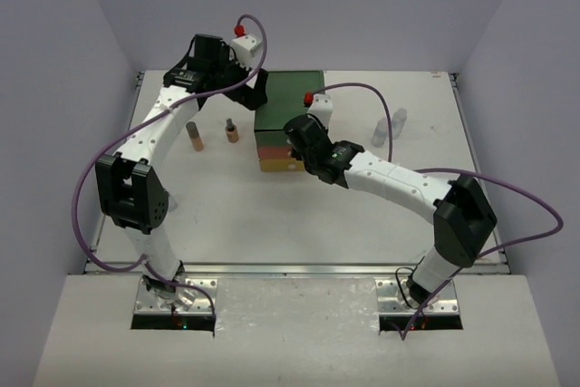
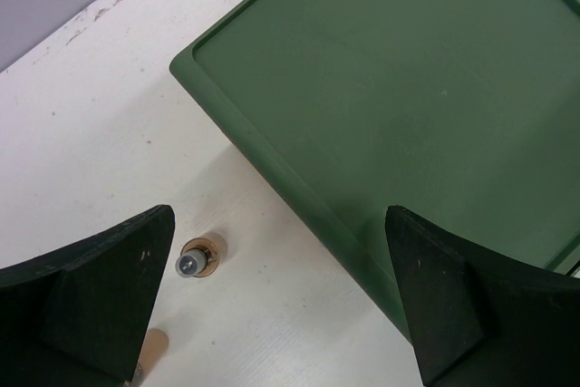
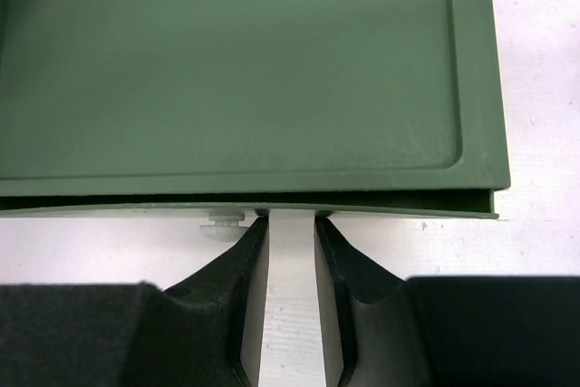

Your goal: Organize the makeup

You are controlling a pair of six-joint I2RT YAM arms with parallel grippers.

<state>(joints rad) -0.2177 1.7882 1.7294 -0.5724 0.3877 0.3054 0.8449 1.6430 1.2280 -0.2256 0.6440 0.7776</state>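
Two peach tubes with dark caps stand on the table left of the drawer box, one (image 1: 195,138) further left, one (image 1: 231,130) nearer the box. The nearer tube (image 2: 192,263) shows from above by my left finger, and the other tube (image 2: 149,346) peeks out at that finger's edge. Two small clear bottles (image 1: 379,133) stand right of the box. My left gripper (image 1: 246,88) (image 2: 279,224) hangs wide open over the box's left edge, holding nothing. My right gripper (image 1: 293,139) (image 3: 290,217) is at the box's front, jaws narrowly apart, tips against the top drawer's front lip, bare table showing between them.
The three-drawer box (image 1: 288,101) with its green top (image 3: 245,70) sits mid-table, orange and yellow fronts below. A small white knob (image 3: 222,222) shows just left of my right gripper's left finger. Grey walls enclose the table at the back and both sides.
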